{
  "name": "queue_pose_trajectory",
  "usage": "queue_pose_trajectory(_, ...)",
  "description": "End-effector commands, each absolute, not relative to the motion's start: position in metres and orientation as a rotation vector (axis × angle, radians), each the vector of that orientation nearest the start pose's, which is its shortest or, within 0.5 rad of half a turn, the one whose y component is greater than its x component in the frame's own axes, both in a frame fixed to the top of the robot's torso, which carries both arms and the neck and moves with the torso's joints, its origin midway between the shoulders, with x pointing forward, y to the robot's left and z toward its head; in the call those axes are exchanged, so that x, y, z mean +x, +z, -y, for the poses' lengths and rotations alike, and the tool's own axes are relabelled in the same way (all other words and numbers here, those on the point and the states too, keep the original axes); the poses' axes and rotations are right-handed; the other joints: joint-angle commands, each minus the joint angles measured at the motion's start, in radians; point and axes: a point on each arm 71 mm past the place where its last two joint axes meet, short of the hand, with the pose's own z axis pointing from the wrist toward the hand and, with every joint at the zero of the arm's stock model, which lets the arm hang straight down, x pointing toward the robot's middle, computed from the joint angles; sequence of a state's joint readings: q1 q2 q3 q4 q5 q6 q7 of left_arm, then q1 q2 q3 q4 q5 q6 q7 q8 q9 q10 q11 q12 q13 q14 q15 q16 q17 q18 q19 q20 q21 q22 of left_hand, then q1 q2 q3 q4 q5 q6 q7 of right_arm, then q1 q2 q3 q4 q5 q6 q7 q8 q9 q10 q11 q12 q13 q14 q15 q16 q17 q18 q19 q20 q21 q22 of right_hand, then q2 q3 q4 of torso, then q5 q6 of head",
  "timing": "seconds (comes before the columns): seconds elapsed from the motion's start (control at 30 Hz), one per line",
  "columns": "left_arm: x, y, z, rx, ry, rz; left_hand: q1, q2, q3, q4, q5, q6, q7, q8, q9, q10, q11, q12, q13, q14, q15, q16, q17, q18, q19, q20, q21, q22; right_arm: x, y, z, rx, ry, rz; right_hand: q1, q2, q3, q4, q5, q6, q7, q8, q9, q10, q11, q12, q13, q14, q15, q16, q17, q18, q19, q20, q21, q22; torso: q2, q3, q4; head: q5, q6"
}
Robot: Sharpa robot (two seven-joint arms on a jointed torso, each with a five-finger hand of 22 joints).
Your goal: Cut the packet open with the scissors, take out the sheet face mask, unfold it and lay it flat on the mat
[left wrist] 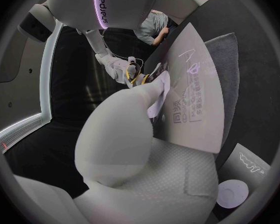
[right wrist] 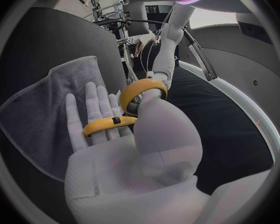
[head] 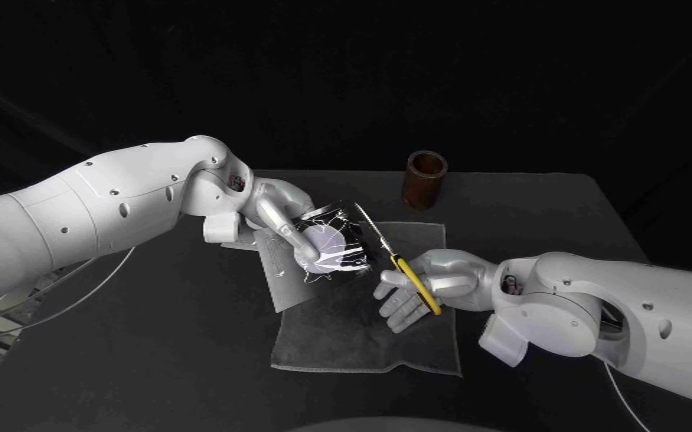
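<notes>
Now, nearest to me, the grey mat [head: 361, 347] lies spread on the black table [head: 562, 222]. Over its right side my right hand [head: 430, 290] holds the scissors [head: 418, 284] by their yellow loops, its other fingers stretched out straight. The thin blades point away from me, toward the packet [head: 293, 282]. Just beyond, my left hand [head: 296, 227] grips that pale packet and holds it raised above the mat's far left corner. I cannot tell whether the blades are parted or have met the packet's edge. To cut well, I judge I should hold the packet taut, feed one short edge deep between wide-open blades, and snip only a narrow strip so the mask inside is not nicked. My left fingers should keep clear of the cutting line. Farthest off, a brown cylinder [head: 427, 179] stands upright, well apart.
</notes>
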State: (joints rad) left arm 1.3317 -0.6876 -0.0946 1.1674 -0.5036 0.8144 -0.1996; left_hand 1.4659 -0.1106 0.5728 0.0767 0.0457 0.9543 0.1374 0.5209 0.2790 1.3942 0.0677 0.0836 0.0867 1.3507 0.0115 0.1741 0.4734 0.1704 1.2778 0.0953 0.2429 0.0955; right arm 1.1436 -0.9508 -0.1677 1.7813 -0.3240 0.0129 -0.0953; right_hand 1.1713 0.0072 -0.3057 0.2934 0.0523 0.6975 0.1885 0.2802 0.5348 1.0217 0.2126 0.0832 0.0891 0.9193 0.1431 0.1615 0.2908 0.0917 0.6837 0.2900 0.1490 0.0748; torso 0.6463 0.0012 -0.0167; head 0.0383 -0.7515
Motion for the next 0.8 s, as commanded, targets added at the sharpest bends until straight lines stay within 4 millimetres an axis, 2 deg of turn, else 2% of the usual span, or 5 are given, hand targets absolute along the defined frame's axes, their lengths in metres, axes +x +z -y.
queue_pose_trajectory(0.03,0.508,-0.196,-0.201,-0.178,-1.252,-2.754,0.000,0.005,0.016,-0.025,0.004,0.006,-0.001,0.002,0.037,0.012,-0.007,0.003,0.002,0.004,-0.005,0.004,0.002,0.012,0.006,0.001,0.004,0.001,0.375,-0.255,0.169,0.811,1.413,-2.421,-0.002,-0.009,0.008,-0.001,-0.004,0.008,0.083,-0.002,-0.002,0.004,-0.002,0.006,-0.002,-0.041,0.041,-0.003,-0.002,0.075,-0.006,0.000,-0.005,-0.001,0.001,-0.0002,0.0006,0.000,-0.002)
queue_pose_trajectory(0.17,0.507,-0.196,-0.201,-0.172,-1.250,-2.758,0.000,0.005,0.016,-0.025,0.004,0.006,-0.001,0.002,0.037,0.012,-0.007,0.003,0.002,0.004,-0.005,0.004,0.002,0.012,0.006,0.001,0.004,0.001,0.374,-0.257,0.168,0.819,1.414,-2.433,-0.007,-0.015,0.014,0.000,-0.004,0.010,0.082,-0.002,-0.003,0.005,-0.003,0.007,-0.004,-0.042,0.041,-0.005,-0.004,0.075,-0.007,0.000,-0.006,-0.001,0.001,-0.0008,0.0009,0.000,-0.004)
queue_pose_trajectory(0.2,0.507,-0.196,-0.200,-0.169,-1.250,-2.759,0.000,0.005,0.016,-0.025,0.004,0.006,-0.001,0.002,0.037,0.012,-0.007,0.003,0.002,0.004,-0.005,0.004,0.002,0.012,0.006,0.001,0.004,0.001,0.374,-0.258,0.168,0.822,1.414,-2.435,-0.018,-0.030,0.032,0.000,-0.004,0.011,0.083,-0.005,-0.008,0.004,-0.002,0.008,-0.010,-0.046,0.042,-0.008,-0.011,0.074,-0.010,0.001,-0.008,-0.002,0.001,-0.0009,0.0014,-0.001,-0.005)
queue_pose_trajectory(0.43,0.505,-0.196,-0.198,-0.149,-1.245,-2.766,0.000,0.005,0.016,-0.025,0.004,0.006,-0.001,0.002,0.037,0.012,-0.007,0.003,0.002,0.004,-0.005,0.004,0.002,0.012,0.006,0.001,0.004,0.001,0.377,-0.262,0.166,0.829,1.418,-2.456,-0.059,-0.089,0.106,0.002,-0.004,0.003,0.090,-0.019,-0.024,-0.014,0.005,0.004,-0.023,-0.066,0.050,-0.024,-0.035,0.068,-0.044,0.001,-0.019,-0.005,0.001,-0.0013,0.0023,0.002,-0.008)
queue_pose_trajectory(0.8,0.502,-0.196,-0.196,-0.122,-1.236,-2.776,-0.001,0.004,0.016,-0.026,0.004,0.006,-0.002,0.002,0.039,0.012,-0.007,0.003,0.003,0.004,-0.005,0.005,0.004,0.012,0.006,0.001,0.004,0.001,0.378,-0.266,0.166,0.818,1.426,-2.501,-0.076,-0.109,0.128,0.003,-0.004,-0.001,0.093,-0.023,-0.030,-0.022,0.009,0.003,-0.024,-0.077,0.055,-0.032,-0.045,0.063,-0.079,0.001,-0.029,-0.009,0.000,-0.0012,0.0013,0.004,-0.011)
